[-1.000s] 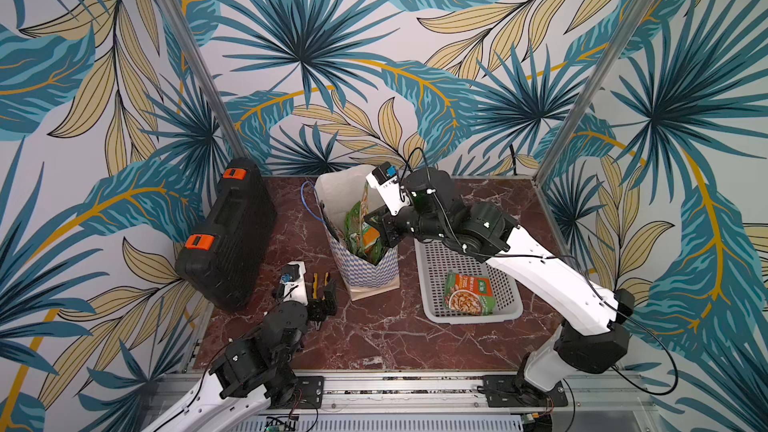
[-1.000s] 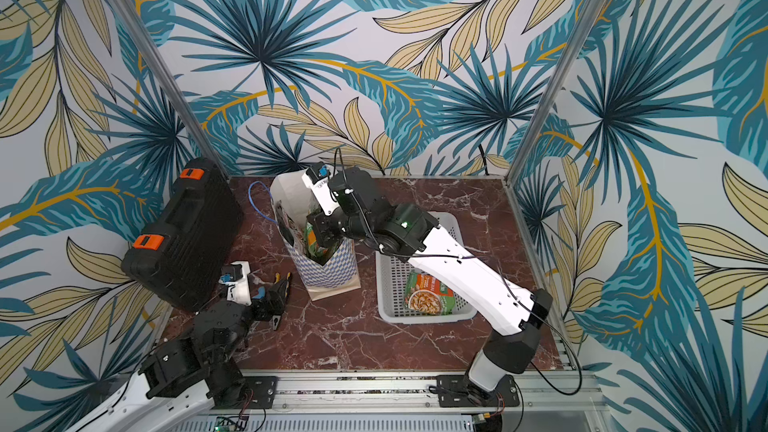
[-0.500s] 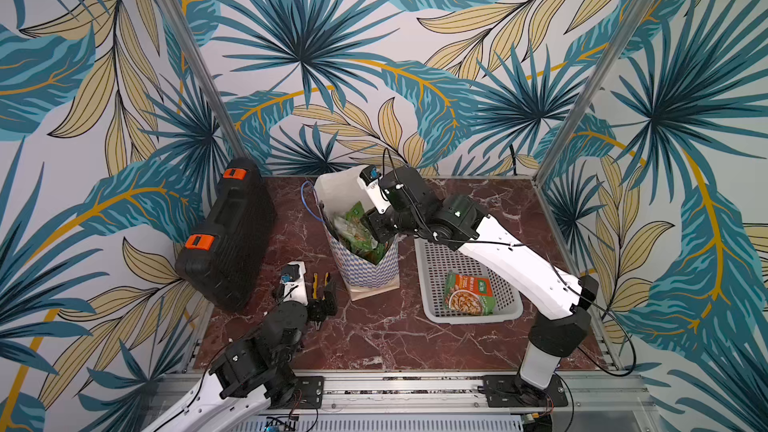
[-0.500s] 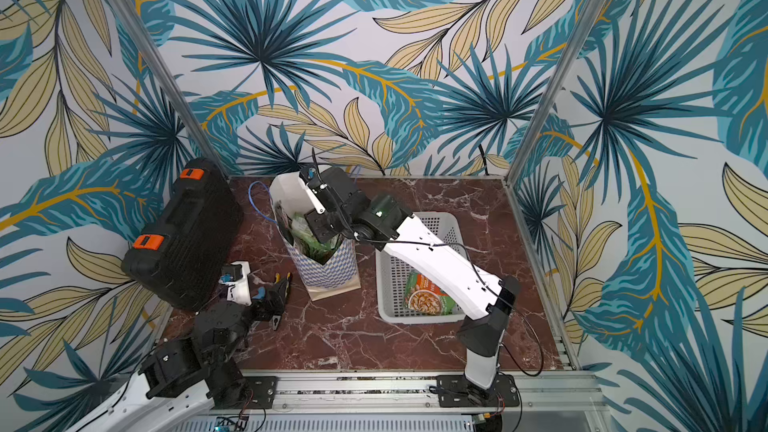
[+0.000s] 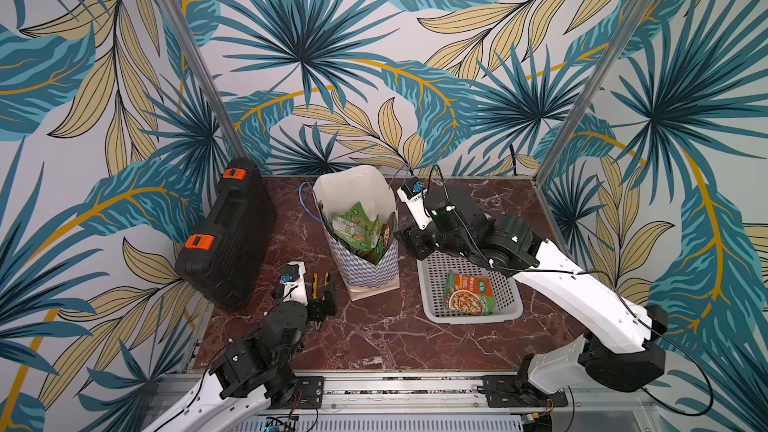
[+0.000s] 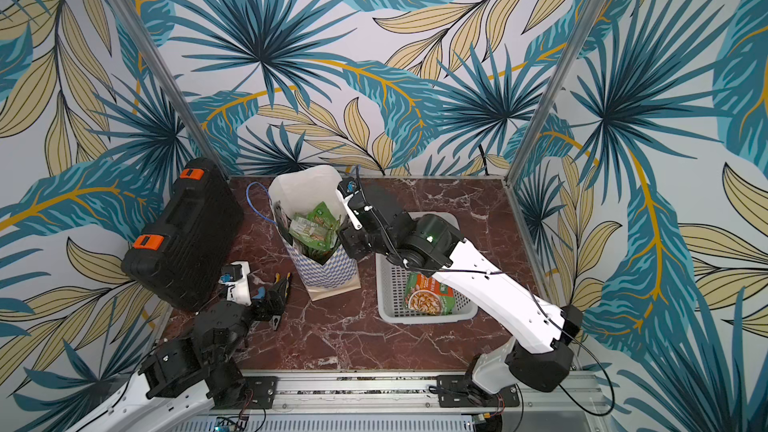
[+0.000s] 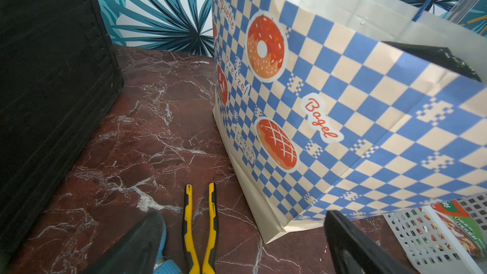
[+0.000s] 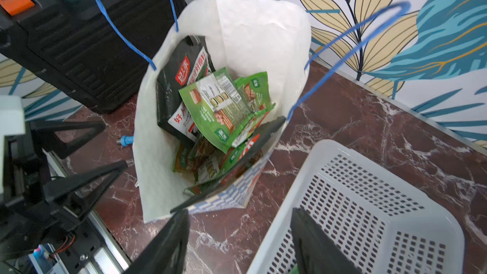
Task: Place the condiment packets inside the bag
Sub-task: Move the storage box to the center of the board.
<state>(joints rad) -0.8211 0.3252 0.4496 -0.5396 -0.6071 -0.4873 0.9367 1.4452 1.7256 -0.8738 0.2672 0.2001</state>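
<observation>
Right hand (image 8: 239,216) beside bag (image 5: 368,274), nothing gripped.
You see its jaws parted at the bag's 3 o'clock rim; condiment packets (image 8: 220,106) lie inside, one packet (image 5: 467,297) in the basket (image 5: 432,280); left hand (image 7: 242,214) spread wide, empty.

You can't count the lower condiment packets (image 8: 203,162) in the bag (image 8: 250,35); the top ones bury them. In a top view the right arm (image 6: 498,288) covers part of the packet (image 6: 428,299) in the basket (image 6: 390,284). The pliers (image 7: 187,214) head runs off the left wrist frame.
</observation>
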